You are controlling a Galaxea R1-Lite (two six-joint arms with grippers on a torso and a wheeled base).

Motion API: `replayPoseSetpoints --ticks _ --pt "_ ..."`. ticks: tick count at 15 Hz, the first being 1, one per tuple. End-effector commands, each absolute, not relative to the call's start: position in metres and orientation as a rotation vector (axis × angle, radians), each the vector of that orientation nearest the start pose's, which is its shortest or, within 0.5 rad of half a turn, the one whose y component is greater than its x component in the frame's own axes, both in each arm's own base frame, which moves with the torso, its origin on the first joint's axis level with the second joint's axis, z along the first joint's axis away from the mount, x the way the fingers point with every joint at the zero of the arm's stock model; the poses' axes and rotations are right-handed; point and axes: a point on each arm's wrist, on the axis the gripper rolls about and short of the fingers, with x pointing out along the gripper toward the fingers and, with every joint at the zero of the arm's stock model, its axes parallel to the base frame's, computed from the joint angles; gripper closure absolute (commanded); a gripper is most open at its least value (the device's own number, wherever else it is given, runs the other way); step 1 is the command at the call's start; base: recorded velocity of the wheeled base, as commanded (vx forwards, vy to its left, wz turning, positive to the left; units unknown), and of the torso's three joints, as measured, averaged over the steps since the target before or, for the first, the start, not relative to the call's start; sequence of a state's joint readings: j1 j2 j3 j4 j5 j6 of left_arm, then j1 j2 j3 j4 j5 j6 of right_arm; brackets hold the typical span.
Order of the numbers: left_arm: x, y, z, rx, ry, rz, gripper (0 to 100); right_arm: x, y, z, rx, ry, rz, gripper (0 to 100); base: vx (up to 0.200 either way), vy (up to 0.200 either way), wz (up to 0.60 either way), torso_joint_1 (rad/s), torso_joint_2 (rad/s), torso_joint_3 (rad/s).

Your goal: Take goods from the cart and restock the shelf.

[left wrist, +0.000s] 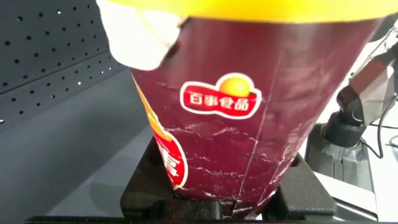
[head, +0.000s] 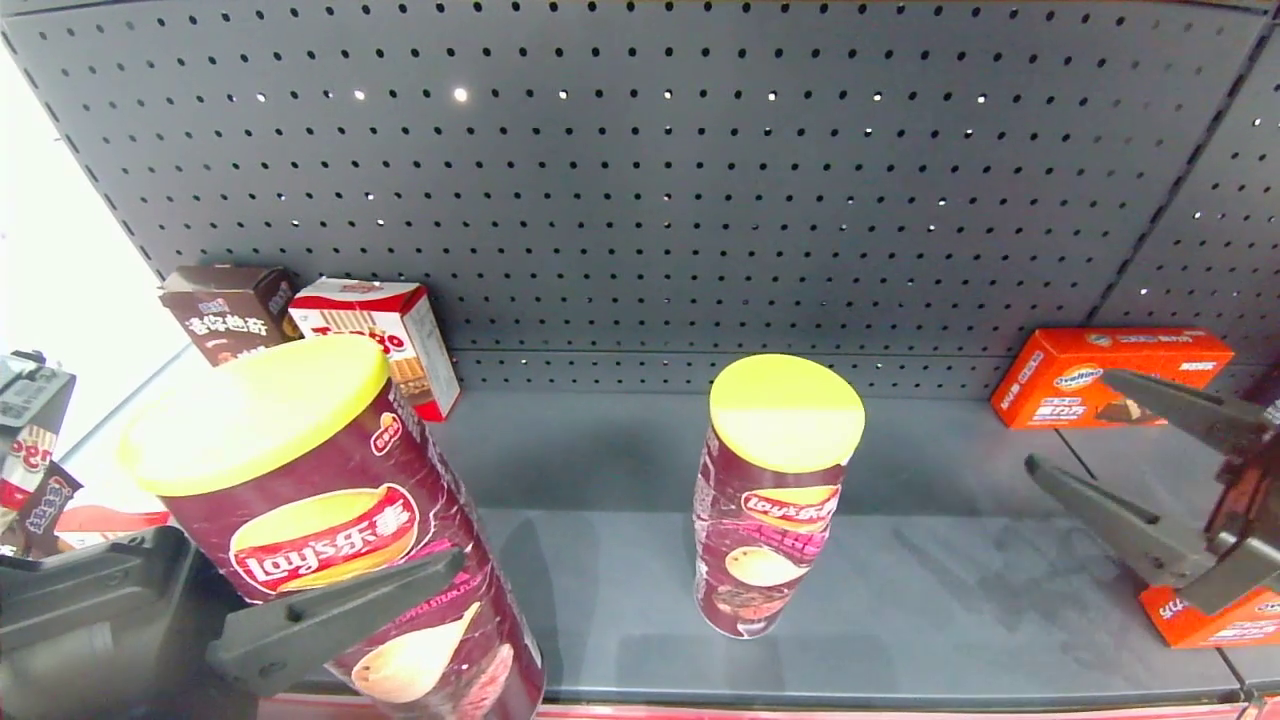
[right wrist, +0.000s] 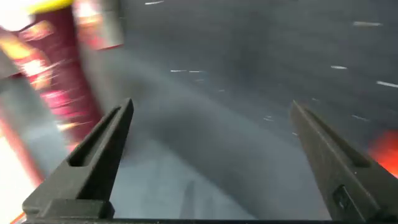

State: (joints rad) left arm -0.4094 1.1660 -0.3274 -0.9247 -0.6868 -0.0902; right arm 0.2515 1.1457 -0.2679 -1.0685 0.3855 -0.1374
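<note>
Head view: the left hand (left wrist: 225, 200) is clamped tight on a maroon chip can (head: 330, 500) with a yellow lid, and the can tilts at the near left edge of the shelf (head: 950, 590). A second can (head: 775, 500) stands upright mid-shelf, well apart. Over on the right, the right hand (head: 1072, 420) hangs spread wide, gripping nothing, between the far orange box (head: 1060, 380) and the near orange box (head: 1200, 618).

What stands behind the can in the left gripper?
A brown box and a red-and-white box, near the pegboard. The can hides part of each box and the shelf under them.
</note>
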Motion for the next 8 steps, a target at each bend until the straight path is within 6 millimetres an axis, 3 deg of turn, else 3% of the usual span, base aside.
replayPoseSetpoints --ticks 1,3,6,8 --pt "0.134 -0.074 0.204 -0.069 -0.038 -1.099 100 0.096 0.019 0.225 -0.122 -0.334 0.427 0 0.000 0.000 0.00 0.000 0.00 0.000" --pt "0.135 -0.074 0.205 -0.069 -0.038 -1.099 100 0.055 0.006 0.216 -0.083 -0.303 0.228 0 0.000 0.000 0.00 0.000 0.00 0.000" --pt "0.135 -0.075 0.206 -0.067 -0.044 -1.102 100 -0.004 0.005 0.172 -0.050 -0.162 0.181 0 0.000 0.000 0.00 0.000 0.00 0.000" --pt "0.135 -0.075 0.207 -0.065 -0.048 -1.109 100 -0.030 0.005 0.140 -0.043 -0.096 0.176 0 0.000 0.000 0.00 0.000 0.00 0.000"
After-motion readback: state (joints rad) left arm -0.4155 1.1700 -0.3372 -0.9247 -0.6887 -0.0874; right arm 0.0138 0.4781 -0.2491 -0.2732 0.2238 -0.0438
